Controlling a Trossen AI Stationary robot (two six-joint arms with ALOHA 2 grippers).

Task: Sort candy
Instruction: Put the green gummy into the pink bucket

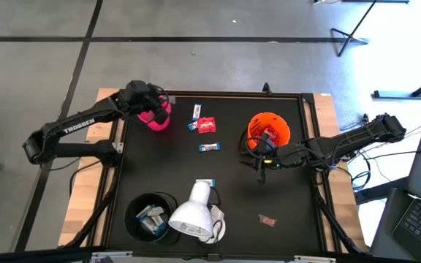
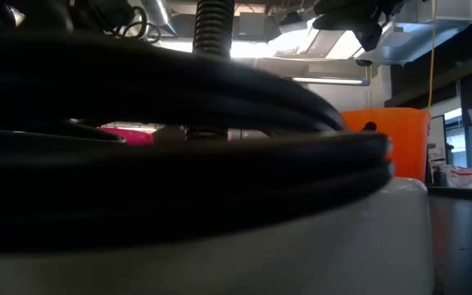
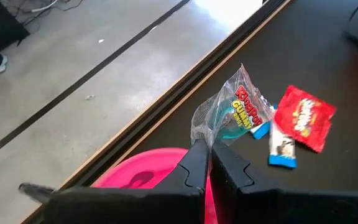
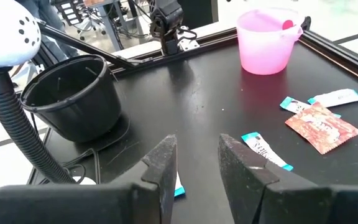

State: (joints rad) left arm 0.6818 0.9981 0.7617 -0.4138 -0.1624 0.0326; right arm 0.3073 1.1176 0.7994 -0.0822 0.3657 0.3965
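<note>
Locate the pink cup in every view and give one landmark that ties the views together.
High view: pink cup at the mat's far-left corner, under the left gripper.
Low view: a pink sliver left of centre, behind black cable.
Left wrist view: its rim below the fingers, which pinch a clear candy packet.
Right wrist view: upper right.
Shared landmark: the red candy packet.

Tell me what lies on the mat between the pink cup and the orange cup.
In the high view, between the pink cup and orange cup: a red packet and three white-and-blue bars.
</note>
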